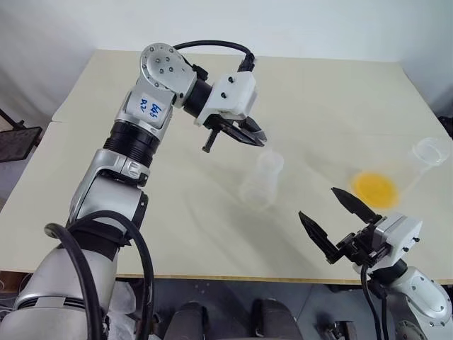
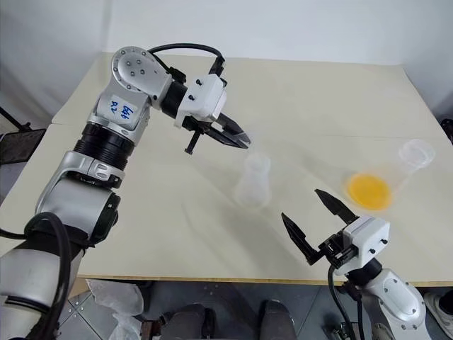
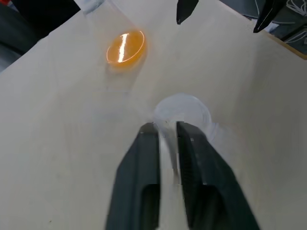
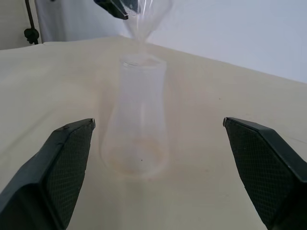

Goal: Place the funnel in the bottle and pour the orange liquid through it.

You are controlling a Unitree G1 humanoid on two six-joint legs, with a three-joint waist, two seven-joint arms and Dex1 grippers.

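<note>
While left tool (image 3: 167, 132) pinches funnel (image 4: 144, 19) above bottle (image 4: 136, 124), right tool (image 1: 336, 212) gapes beside.

Lots of bare table (image 1: 177, 212) all around the bottle (image 1: 260, 185). Right above the bottle's neck, blocked by the funnel (image 4: 146, 21) and the left gripper (image 1: 244, 134). Open path between the bottle and the right gripper (image 1: 331, 219). Farther off to the bottle's right, a flask with orange liquid (image 1: 375, 188) in the way.
</note>
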